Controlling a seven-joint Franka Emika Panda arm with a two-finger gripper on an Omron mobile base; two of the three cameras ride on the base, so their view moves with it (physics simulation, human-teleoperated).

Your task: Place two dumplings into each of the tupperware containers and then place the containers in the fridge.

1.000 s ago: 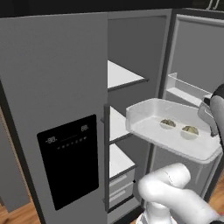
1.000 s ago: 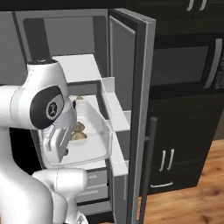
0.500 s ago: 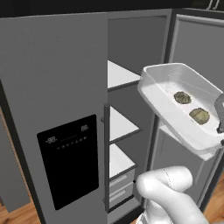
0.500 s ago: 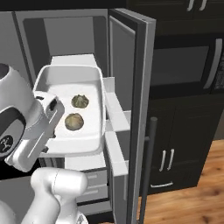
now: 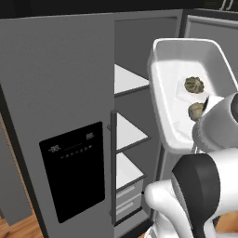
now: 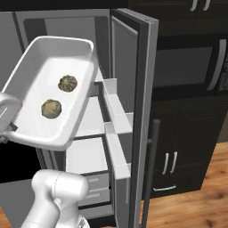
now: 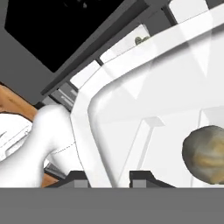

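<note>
Left base view: tupperware container point(image 5: 173, 97) is seen held up high, tilted w/ its open side toward the cam, in front of the open right compartment of the fridge point(image 5: 60, 93). Two dumplings point(image 5: 194, 84) are seen inside it, one above the other, near its right side. Container's lower right corner is covered by the white arm; end effector itself can't be made out there. Fridge's left door is shut, w/ black dispenser panel point(image 5: 73, 169) on it; white shelves point(image 5: 126, 80) and drawers are seen inside, to the left of and below the container.

Right base view: same container point(image 6: 53, 91) is seen tilted, short far wall up top, in front of fridge interior point(image 6: 67, 26). Both dumplings point(image 6: 67, 83) lie around its middle, apart from each other. Container's lower left edge is met by the arm at frame edge. Right fridge door point(image 6: 133, 111) stands open w/ white door bins point(image 6: 116, 133). Black cabinet w/ built-in microwave point(image 6: 191, 67) is seen to the right, wood floor point(image 6: 196, 196) below.

Hand view: end effector point(image 7: 110, 177) is seen clamped on the container rim point(image 7: 85, 131), one fingertip point(image 7: 75, 177) outside the wall, the other inside. One dumpling point(image 7: 204, 153) is seen close up at right, inside the container.
</note>
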